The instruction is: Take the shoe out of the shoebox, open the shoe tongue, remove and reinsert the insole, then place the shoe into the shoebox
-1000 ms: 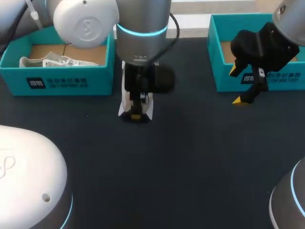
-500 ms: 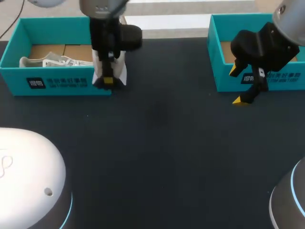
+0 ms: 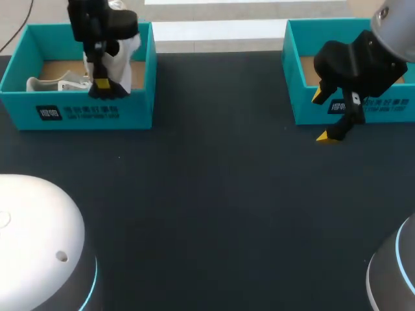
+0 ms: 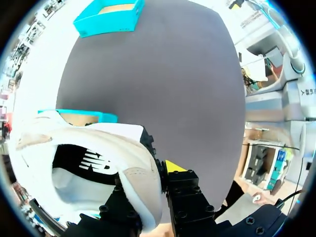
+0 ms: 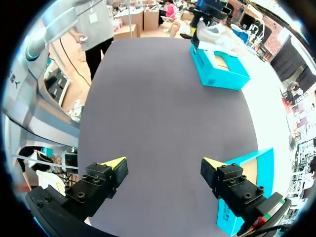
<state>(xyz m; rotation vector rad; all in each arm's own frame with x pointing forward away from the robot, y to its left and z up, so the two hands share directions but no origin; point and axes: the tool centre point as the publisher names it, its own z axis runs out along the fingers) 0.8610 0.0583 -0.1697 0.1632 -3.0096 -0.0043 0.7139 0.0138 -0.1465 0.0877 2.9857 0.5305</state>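
My left gripper is shut on the white shoe and holds it toe-down over the right end of the left teal shoebox. In the left wrist view the shoe, white with a black patch inside, has its collar pinched in the gripper, and the box rim shows just beyond it. My right gripper hangs open in front of the right teal shoebox. From the right wrist, that gripper holds nothing, and the shoe shows far ahead above the left box.
Another white, laced item lies on the cardboard floor at the left end of the left shoebox. The dark table stretches between the two boxes. The right shoebox sits right beside my right gripper.
My left arm has carried the shoe from the middle of the table back and to the left, up over the left shoebox. The right arm has not moved.
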